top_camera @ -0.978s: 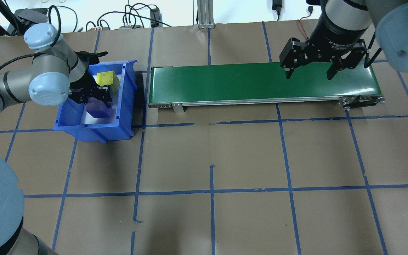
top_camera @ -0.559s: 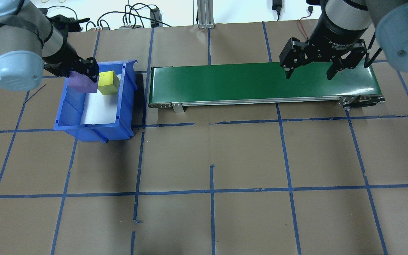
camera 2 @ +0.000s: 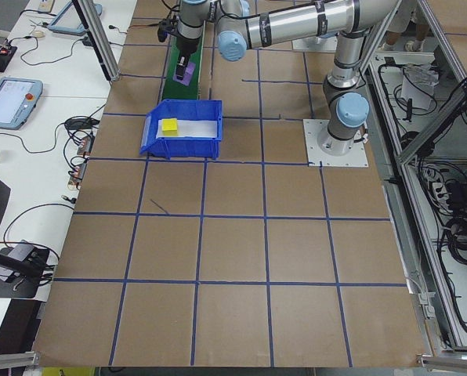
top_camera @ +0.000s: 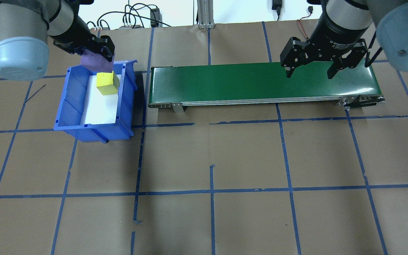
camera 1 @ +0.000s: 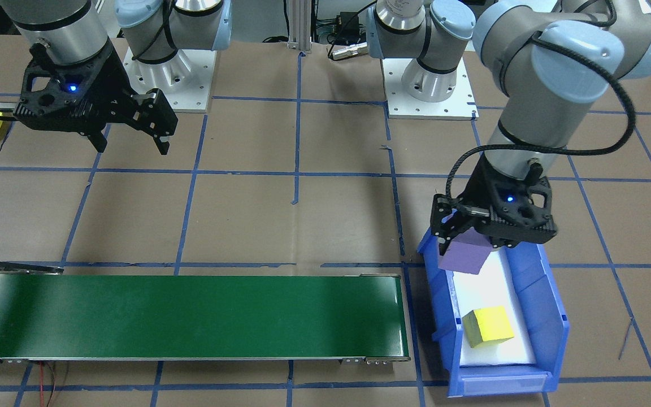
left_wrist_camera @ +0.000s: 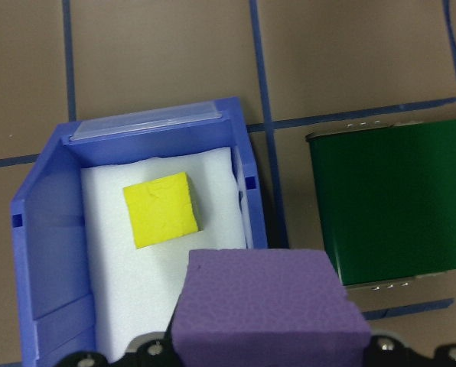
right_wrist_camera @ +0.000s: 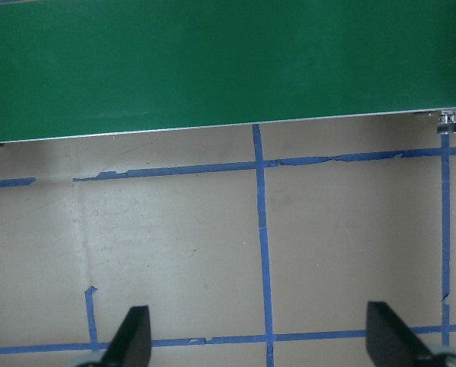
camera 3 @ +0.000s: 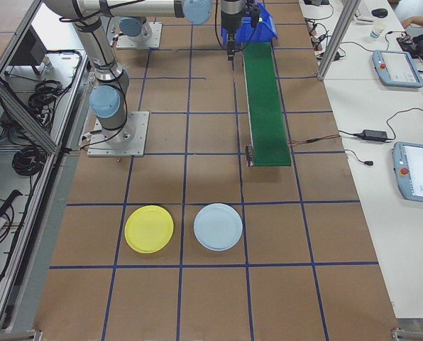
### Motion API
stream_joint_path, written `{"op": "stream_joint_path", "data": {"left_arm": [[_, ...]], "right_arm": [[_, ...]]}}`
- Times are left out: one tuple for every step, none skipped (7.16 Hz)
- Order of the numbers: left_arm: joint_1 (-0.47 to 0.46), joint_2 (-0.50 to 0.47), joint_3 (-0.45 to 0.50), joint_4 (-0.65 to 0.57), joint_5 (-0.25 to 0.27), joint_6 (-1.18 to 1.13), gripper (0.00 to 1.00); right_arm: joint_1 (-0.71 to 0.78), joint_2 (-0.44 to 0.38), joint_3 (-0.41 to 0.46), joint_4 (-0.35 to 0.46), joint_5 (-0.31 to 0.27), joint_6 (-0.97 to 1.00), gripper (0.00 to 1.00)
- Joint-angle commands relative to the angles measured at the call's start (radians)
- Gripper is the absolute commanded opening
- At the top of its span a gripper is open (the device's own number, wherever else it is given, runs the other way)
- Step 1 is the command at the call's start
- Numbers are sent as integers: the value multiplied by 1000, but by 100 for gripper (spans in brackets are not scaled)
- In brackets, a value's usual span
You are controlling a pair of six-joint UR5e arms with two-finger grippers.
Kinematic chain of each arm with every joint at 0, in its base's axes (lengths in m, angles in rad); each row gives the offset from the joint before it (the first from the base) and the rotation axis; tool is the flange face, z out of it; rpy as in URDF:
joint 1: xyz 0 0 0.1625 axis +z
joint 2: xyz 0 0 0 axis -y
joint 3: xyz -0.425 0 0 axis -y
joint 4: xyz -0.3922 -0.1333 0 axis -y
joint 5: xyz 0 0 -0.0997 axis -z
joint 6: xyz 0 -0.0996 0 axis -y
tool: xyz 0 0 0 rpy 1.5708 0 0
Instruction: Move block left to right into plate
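Observation:
My left gripper is shut on a purple block and holds it in the air over the far end of the blue bin. The purple block fills the bottom of the left wrist view, and it shows from the front too. A yellow block lies on white foam in the bin. My right gripper hangs open and empty over the bare table beside the green conveyor belt. The yellow plate lies on the table beyond the belt's end.
A pale blue plate lies beside the yellow one. The belt runs from beside the bin toward the right arm's side. Cables and boxes line the table's far edge. Blue tape lines grid the brown table.
My left gripper, down in the bin on the purple block a second ago, has lifted it out and carried it toward the bin's far end. The right arm has not moved.

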Motion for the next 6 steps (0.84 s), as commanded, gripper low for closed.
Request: {"op": "stream_joint_path", "data": {"left_arm": [[-81,-140,-5,113,-4,-14,14],[-110,-223,-5,202,-53,-17,14],[-126,-254,-5,215,-57,-29,21],[-138,-253,-5,212,-57,-84,70],[-144,-250,-3,206,-55,-101,94],[-144,-232,0,204,-46,-101,100]], "right_arm": [[0,0,0,0,-1,-1,100],[3,0,0,0,1,-1,100],[2,0,0,0,1,-2,100],[2,0,1,0,1,-5,100],[2,0,1,0,1,-7,100],[2,0,1,0,1,-7,100]]}}
